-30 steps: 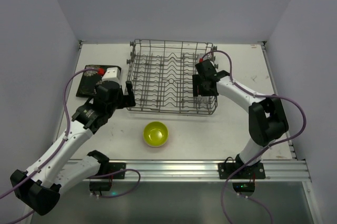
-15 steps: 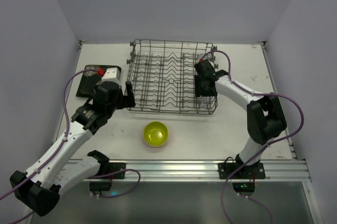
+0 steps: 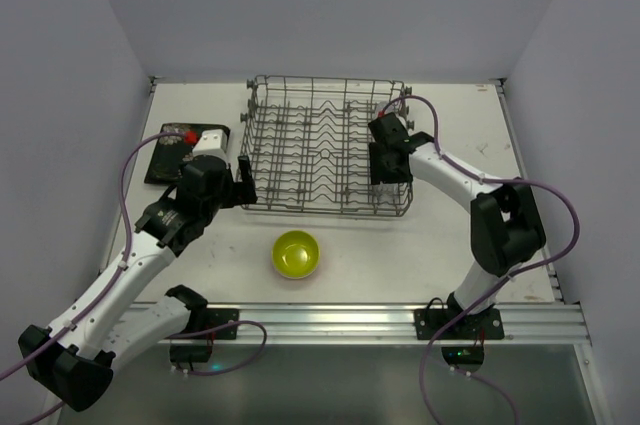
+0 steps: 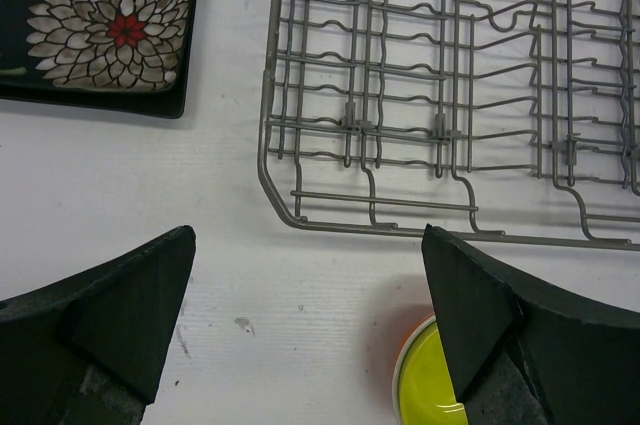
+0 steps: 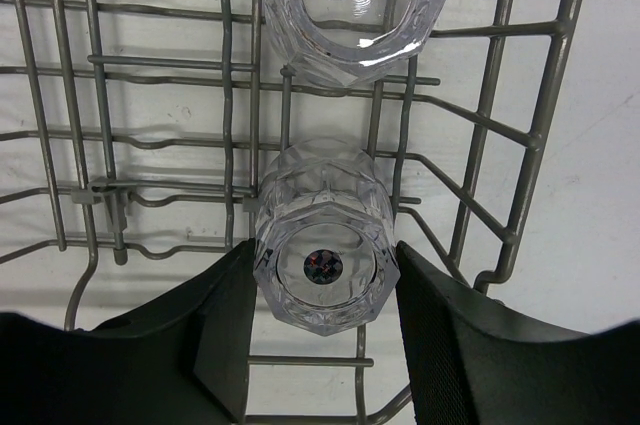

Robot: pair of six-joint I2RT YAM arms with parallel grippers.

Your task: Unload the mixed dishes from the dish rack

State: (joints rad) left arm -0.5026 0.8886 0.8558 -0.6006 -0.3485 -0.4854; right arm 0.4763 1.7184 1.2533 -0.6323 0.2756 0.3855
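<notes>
The clear glass (image 5: 325, 240) is standing in the near right corner of the dish rack (image 3: 320, 211), with a second glass (image 5: 357, 0) just beyond it on the far side. The right fingers (image 5: 225, 325) are pressing against its two opposite sides and seem to be pinching it. It is looking light and rigid but breakable. Its faceted wall is probably slick, so the safest hold is likely across flat facets around mid-height, with only moderate squeeze. A straight lift would keep it from knocking the wires crowding around it. The left fingers (image 4: 120, 315) are hanging spread wide, holding nothing, over the counter (image 3: 450, 245) by the rack's near left corner. The yellow-green bowl (image 3: 296, 253) is sitting on the counter in front of the rack, and the flowered plate (image 3: 183, 150) is lying to the rack's left. Compared with a second ago, the right wrist has crept slightly left over the rack. The left arm, bowl and plate are sitting as they were.
</notes>
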